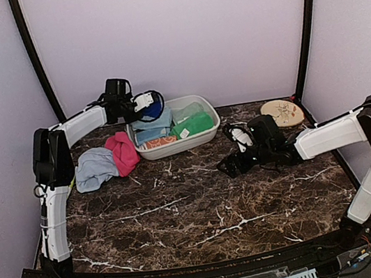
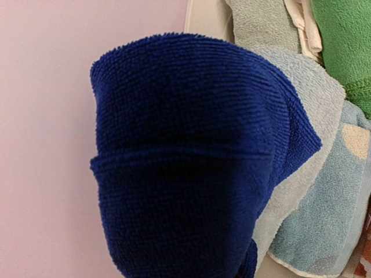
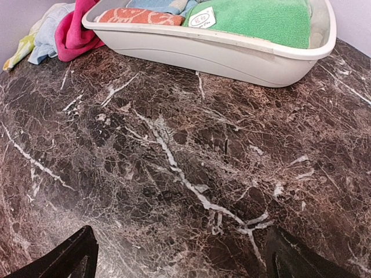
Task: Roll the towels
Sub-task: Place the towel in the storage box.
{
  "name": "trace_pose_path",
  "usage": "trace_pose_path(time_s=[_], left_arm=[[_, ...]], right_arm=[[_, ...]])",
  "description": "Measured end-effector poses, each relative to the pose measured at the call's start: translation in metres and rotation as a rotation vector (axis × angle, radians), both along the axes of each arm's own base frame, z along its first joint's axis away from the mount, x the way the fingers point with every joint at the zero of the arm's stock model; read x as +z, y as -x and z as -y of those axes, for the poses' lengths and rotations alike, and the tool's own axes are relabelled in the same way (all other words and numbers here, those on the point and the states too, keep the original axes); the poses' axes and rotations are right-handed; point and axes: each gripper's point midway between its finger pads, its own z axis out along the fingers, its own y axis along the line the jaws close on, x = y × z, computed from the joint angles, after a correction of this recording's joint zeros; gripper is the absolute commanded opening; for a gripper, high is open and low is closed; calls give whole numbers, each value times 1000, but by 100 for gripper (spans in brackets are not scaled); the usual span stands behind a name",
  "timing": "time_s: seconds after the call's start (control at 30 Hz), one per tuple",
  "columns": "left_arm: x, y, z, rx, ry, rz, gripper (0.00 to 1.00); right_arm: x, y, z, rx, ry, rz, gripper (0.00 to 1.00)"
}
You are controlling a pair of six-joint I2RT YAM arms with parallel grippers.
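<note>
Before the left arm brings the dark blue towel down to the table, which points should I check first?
1. Grip of left end effector on royal blue terry towel: ok.
2. Towel's lower end clear of white oval plastic tub: cannot tell.
3. Jaws of right end effector open: ok.
4. Surface of dark marble table bare below it: ok.
5. Position of crumpled pink cloth towel, away from table centre: ok.

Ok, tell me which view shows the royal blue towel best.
The left wrist view: the royal blue towel fills the middle of the frame, its weave and a fold line clear. The top external view shows only a small blue patch of it at the left gripper, by the white tub's left end. The right wrist view shows none of it.
</note>
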Motion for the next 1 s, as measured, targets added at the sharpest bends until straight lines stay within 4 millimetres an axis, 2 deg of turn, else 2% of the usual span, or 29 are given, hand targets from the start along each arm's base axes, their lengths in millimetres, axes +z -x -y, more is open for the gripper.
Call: trace_pose_path(time_s=[0.23,0.43,0.63,0.7,0.77,0.83,0.9,1.0], left_arm=[[-27,16,3,-7,-26,-97,0],[-67,37,2,-13,-54,-196,0],[-70,49,3,-25,-49,-241,1],[-72,51,3,-28,-46,-255,10],[-74,55,3,-30,-45,-275,25],[-72,56,3,-31,-44,-288,36],[-71,59,3,-30,-42,-302,41],[-71,63,2,-26,-34,-335,42]], right_arm=[[0,1,-1,0,-11,-11,100],[-1,2,-1,3,-17,-24,100],[-7,3,-2,5,-16,-41,100],[-11,4,-2,7,-14,-54,100],[-13,5,-3,9,-15,-63,100],[-14,5,-3,9,-17,-69,100],[-14,6,-3,9,-18,-71,100],[-15,6,-3,8,-18,-74,100]])
